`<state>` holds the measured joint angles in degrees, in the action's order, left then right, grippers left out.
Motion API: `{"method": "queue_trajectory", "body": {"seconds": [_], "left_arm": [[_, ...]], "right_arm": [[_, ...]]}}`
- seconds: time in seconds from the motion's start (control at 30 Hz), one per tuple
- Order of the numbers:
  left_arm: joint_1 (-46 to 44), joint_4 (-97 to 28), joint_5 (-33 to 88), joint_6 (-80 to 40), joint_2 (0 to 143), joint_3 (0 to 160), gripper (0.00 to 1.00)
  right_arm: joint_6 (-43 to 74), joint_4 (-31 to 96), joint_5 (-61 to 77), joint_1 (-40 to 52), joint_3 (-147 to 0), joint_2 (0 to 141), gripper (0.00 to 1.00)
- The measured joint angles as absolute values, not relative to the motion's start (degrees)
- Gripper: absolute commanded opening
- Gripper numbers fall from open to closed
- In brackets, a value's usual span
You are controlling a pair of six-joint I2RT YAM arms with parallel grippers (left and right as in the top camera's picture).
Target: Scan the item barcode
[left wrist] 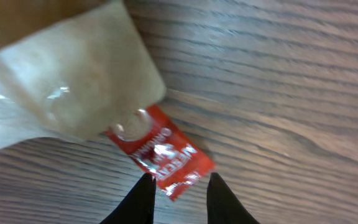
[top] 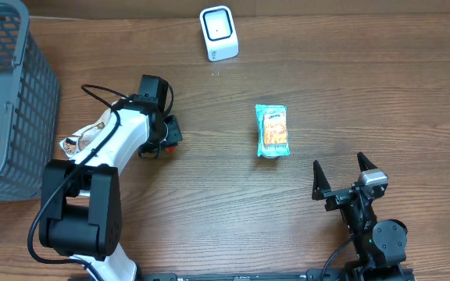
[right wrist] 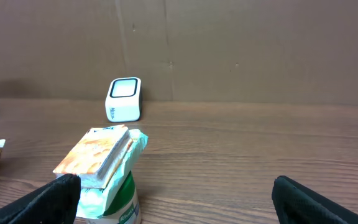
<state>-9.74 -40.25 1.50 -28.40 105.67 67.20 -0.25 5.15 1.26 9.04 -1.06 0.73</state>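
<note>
A small red sachet (left wrist: 163, 152) with white lettering lies flat on the wooden table. One end is tucked under a pale, see-through packet (left wrist: 67, 87). My left gripper (left wrist: 180, 183) hovers just over the sachet's near corner, its jaws a little apart, with wood showing between them and nothing gripped. A teal snack pack (top: 272, 130) with an orange picture lies mid-table, and it also fills the lower left of the right wrist view (right wrist: 104, 168). The white scanner (top: 219, 33) stands at the table's far edge. My right gripper (top: 339, 164) rests wide open and holds nothing, short of the snack pack.
A grey mesh basket (top: 22, 94) occupies the left side of the table. The pale packet (top: 75, 144) lies beside it, under the left arm. A cardboard wall (right wrist: 229, 43) rises behind the scanner (right wrist: 124, 98).
</note>
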Motion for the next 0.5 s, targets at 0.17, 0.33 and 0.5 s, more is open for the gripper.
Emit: {"method": "queue_trajectory", "body": {"seconds": [0.17,0.33,0.5], "left_arm": [[-9.63,-39.72,-0.36,-31.24,105.69,67.20,0.26],[-9.63,-38.33,-1.23,-32.45,106.21,67.20,0.25],[-9.63,-37.28,-2.24,-33.21,108.68,67.20,0.12]], "right_arm": [[-0.25,5.13,1.26,9.04,-1.06,0.73,1.00],[-0.27,5.17,1.26,9.04,-1.06,0.73,1.00],[-0.25,5.10,1.28,9.04,-1.06,0.73,1.00]]}}
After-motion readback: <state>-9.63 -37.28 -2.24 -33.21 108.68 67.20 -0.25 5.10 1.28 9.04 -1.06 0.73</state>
